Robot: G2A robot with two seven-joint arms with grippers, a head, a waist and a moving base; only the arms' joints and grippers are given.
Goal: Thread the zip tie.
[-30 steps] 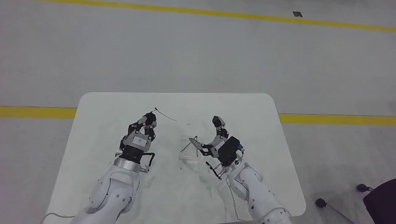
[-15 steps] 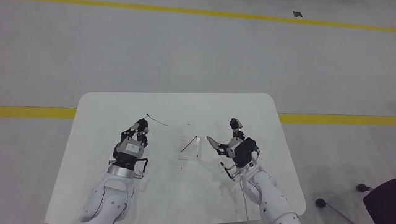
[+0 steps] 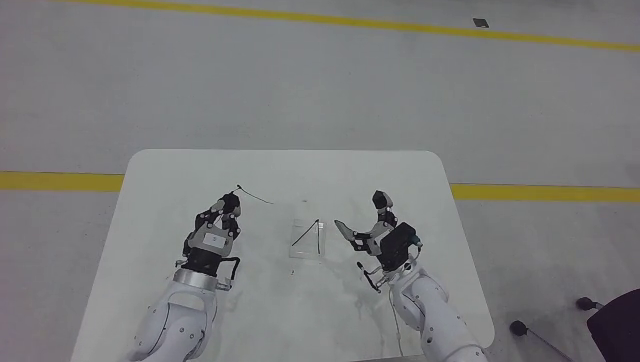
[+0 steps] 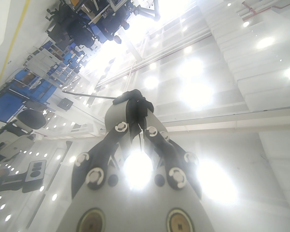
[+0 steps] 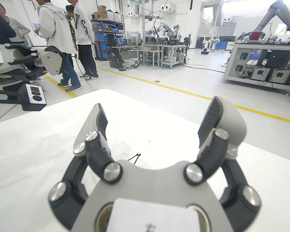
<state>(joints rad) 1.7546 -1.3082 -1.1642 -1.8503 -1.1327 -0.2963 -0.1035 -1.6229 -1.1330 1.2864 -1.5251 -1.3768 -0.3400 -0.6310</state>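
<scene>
One zip tie (image 3: 255,195) within left claw (image 3: 231,204)

- You can't see the end of the zip tie (image 4: 91,95) inside the left gripper (image 4: 134,102): the pads clamp over it, and glare washes out the gripper base.
- In the top view that tie is a hairline, and head versus tail is too small to tell.
- The right gripper (image 5: 159,121) body covers the near part of the clear plate (image 5: 126,147) and the black strip (image 5: 136,158) on it.

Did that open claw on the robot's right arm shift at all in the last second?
Yes. The right gripper has backed away from the clear plate, toward the table's right edge. A second ago it hovered at the plate's edge.
</scene>
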